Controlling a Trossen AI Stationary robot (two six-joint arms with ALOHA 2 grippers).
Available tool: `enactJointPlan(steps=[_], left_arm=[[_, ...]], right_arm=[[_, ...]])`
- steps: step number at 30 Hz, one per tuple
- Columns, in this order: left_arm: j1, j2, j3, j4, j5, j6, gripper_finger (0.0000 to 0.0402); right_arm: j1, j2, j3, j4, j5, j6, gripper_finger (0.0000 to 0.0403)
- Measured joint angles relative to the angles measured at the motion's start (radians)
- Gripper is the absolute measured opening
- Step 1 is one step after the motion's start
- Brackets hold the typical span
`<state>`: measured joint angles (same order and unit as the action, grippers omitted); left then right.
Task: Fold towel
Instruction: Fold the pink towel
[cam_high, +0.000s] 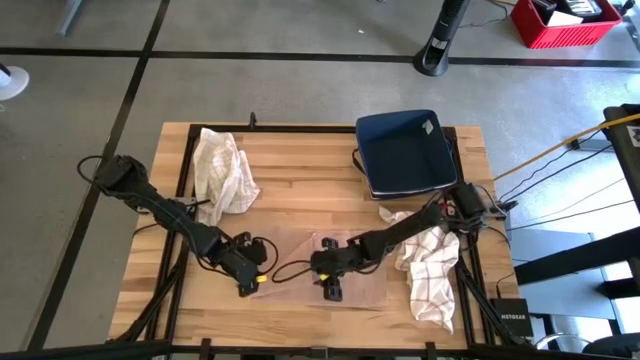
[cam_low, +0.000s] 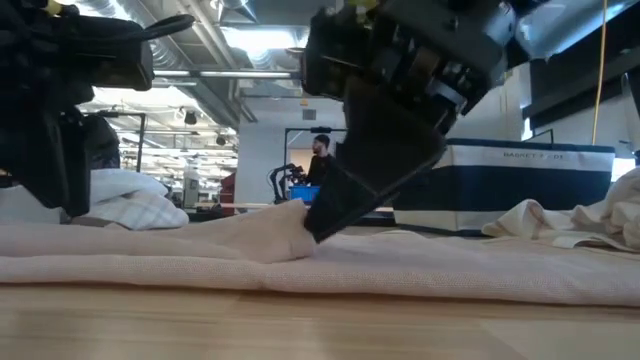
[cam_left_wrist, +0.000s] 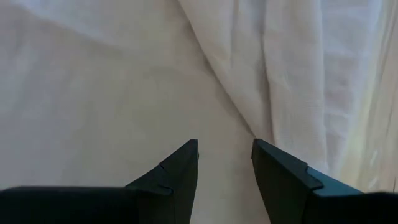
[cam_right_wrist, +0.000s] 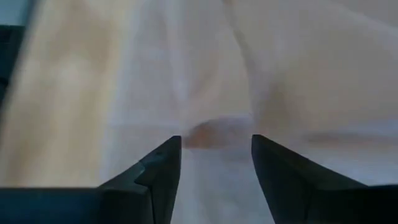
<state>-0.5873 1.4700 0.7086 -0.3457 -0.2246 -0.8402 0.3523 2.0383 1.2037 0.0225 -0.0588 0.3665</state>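
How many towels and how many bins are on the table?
Towels: 3, a beige towel spread flat, a crumpled white towel, and a checked towel.
Bins: 1, a dark blue bin.
Total: 4.

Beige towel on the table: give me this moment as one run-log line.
beige towel: flat on table | left gripper: open at its left edge | right gripper: open, over its middle | nothing held

Towel (cam_low: 400, 265): beige, spread flat across table (cam_low: 300, 325).
Right gripper (cam_low: 318, 232): tip touching a raised fold.
Background: person (cam_low: 322, 160) standing.
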Motion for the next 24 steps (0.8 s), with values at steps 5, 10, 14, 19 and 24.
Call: enactJointPlan(steps=[5,10,14,19,24], left_arm=[[-0.001,0.000,0.000,-0.001,0.000,0.002,0.0143],[-0.001,0.000,0.000,-0.002,-0.015,0.011,0.0143],[-0.001,0.000,0.000,-0.001,-0.015,0.013,0.0143],[-0.001,0.000,0.000,-0.001,-0.023,0.030,0.0143],[0.001,-0.014,0.020,-0.062,-0.014,0.045,0.0143]], right_arm=[[0.015,0.007,0.000,0.080,-0.041,-0.006,0.0188],[0.014,0.015,0.000,0.107,0.061,-0.005,0.0178],[0.013,0.040,0.000,0.113,0.122,-0.008,0.0164],[0.023,0.047,0.000,0.152,0.129,-0.064,0.0079],[0.065,-0.002,0.016,0.095,0.184,-0.181,0.0015]])
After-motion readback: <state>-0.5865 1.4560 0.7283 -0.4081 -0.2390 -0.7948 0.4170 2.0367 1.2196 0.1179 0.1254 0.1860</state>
